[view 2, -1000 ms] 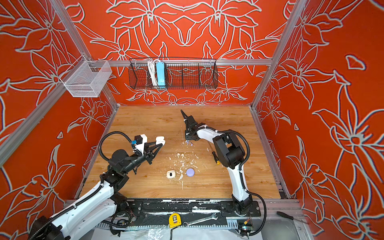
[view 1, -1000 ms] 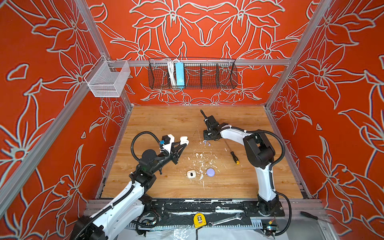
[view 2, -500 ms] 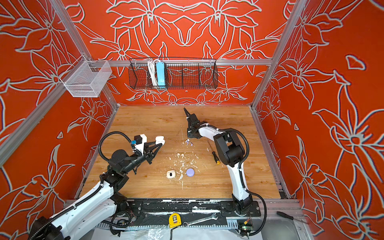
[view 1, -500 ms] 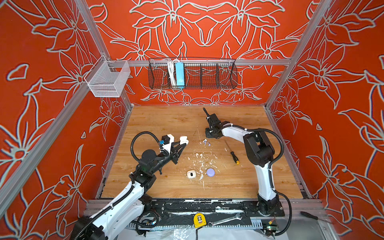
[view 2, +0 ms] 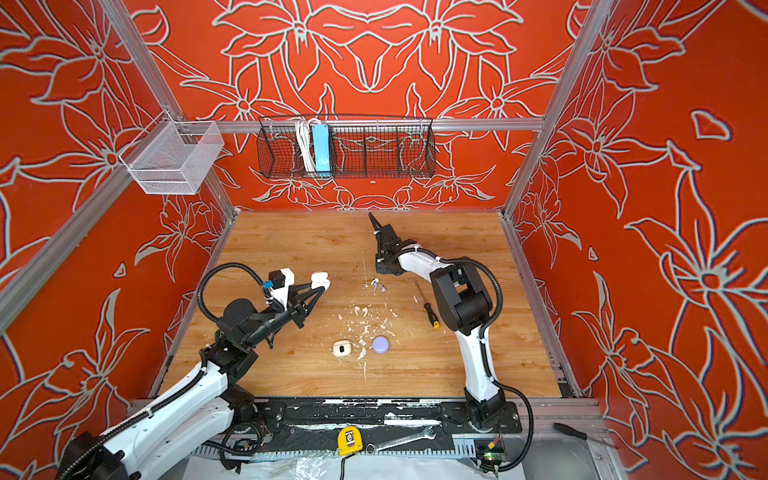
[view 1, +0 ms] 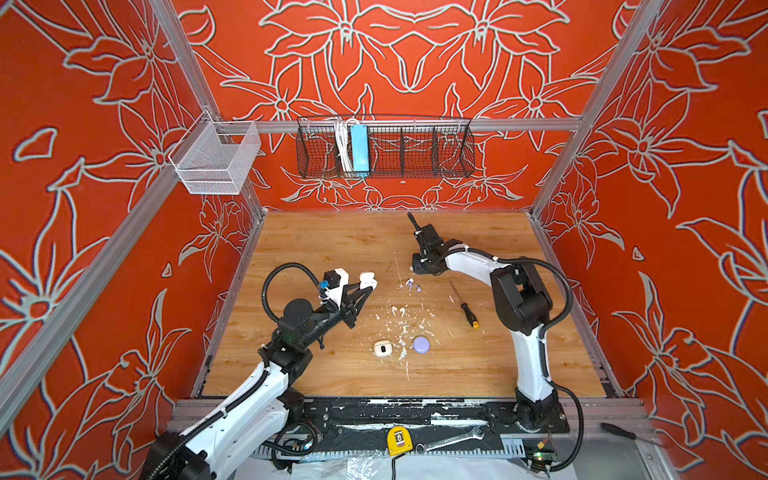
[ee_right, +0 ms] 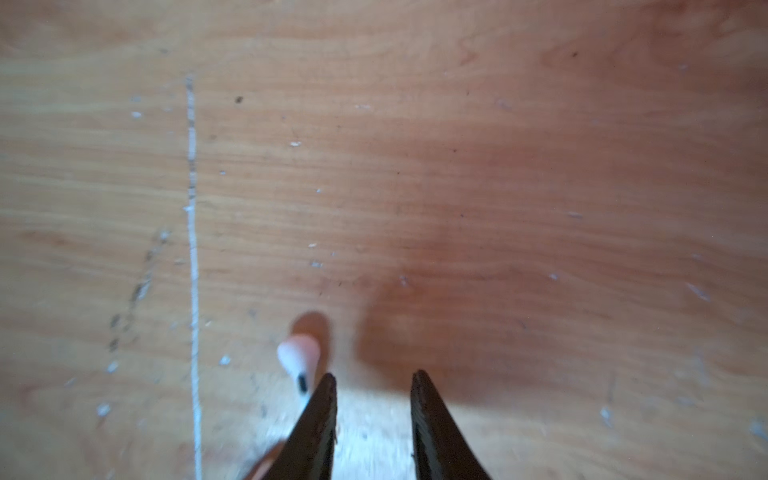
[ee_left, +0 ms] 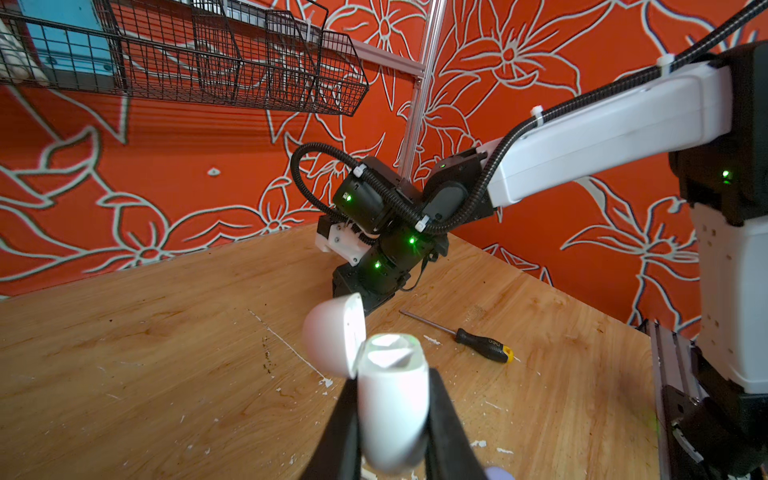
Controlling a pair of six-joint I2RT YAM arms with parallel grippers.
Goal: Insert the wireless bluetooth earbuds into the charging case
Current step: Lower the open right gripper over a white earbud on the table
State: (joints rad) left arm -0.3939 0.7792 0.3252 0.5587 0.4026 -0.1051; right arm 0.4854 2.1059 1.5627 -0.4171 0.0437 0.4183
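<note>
Left gripper (ee_left: 392,386): jaws clamped on the lower body of a white charging case (ee_left: 390,419), one black finger on each side, case carried clear of the wooden table (view 1: 332,374). Its lid (ee_left: 334,332) is hinged open to one side. In a top view the same case (view 1: 368,284) sits at the finger ends, left of centre. Right gripper (ee_right: 374,374): pointed down close over the table, jaws parted with a clear gap, bare wood between them, nothing held. A pale earbud (ee_right: 299,355) lies on the table just outside one finger; picture blurred, contact not certain. In both top views two lavender earbuds (view 1: 411,285) lie just in front of the right wrist, and two white earbuds (view 1: 397,309) lie nearer the centre, all outside the held case.
</note>
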